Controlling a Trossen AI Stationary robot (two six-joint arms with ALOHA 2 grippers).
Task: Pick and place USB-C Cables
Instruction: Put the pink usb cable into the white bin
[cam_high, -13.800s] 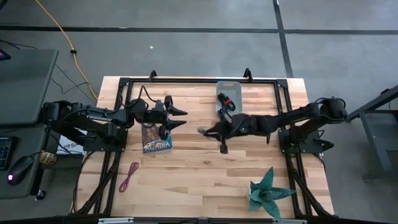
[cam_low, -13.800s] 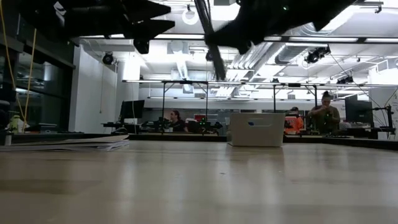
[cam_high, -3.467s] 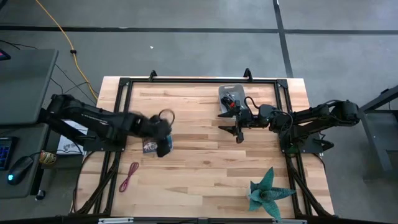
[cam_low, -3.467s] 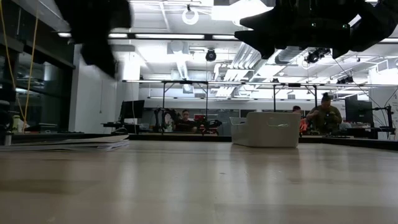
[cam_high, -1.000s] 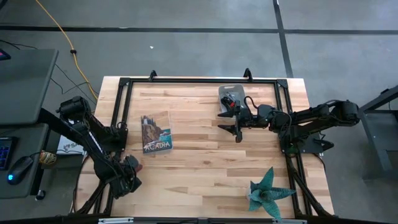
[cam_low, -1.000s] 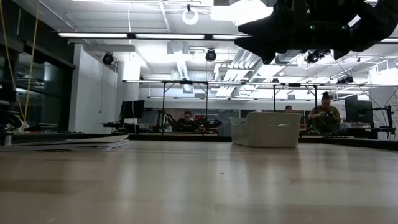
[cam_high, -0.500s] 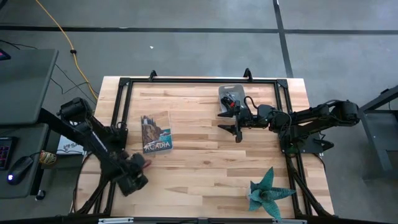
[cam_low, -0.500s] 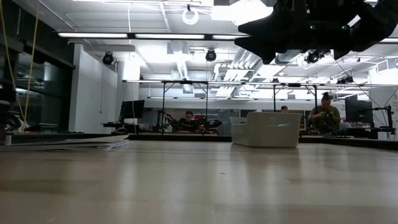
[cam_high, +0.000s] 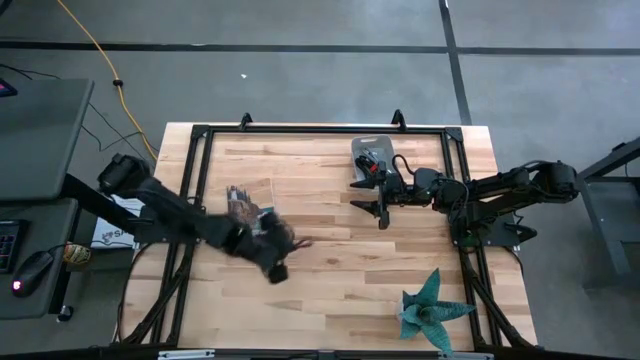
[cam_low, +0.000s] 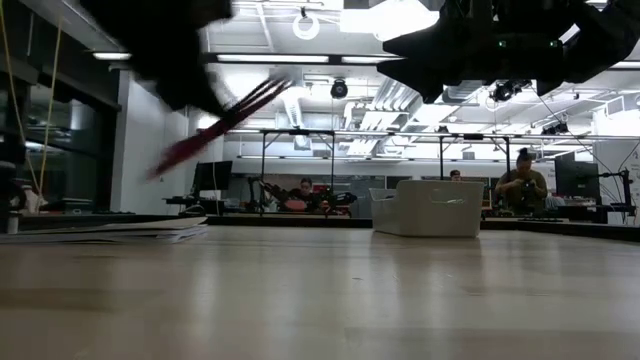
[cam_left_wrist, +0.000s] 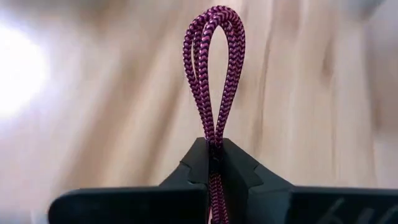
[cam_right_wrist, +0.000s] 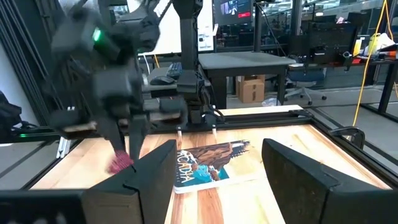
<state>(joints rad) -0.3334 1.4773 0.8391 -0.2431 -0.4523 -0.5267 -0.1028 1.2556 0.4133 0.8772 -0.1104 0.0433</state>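
My left gripper (cam_left_wrist: 214, 155) is squeezed tight on the thin maroon-pink braided USB-C cable (cam_left_wrist: 214, 68), and the folded loop of it pokes out past my two dark fingers. From above, that arm reaches across the light wooden table (cam_high: 330, 290), with the gripper up in the air just past the picture book with the blue cover (cam_high: 240, 200). The cable's end (cam_high: 302, 243) sticks out toward the middle of the table. My right gripper (cam_high: 381, 205) waits with its fingers spread wide, holding nothing, right beside the small grey bin (cam_high: 368, 148) at the far edge. The bin already has dark cables in it, so I think the pink one should go there too. I only pinch the cable at one spot, so it could slip out if I swing too fast. The loose loop could also catch on the bin's rim, or on my other arm, which sits so close to the bin.
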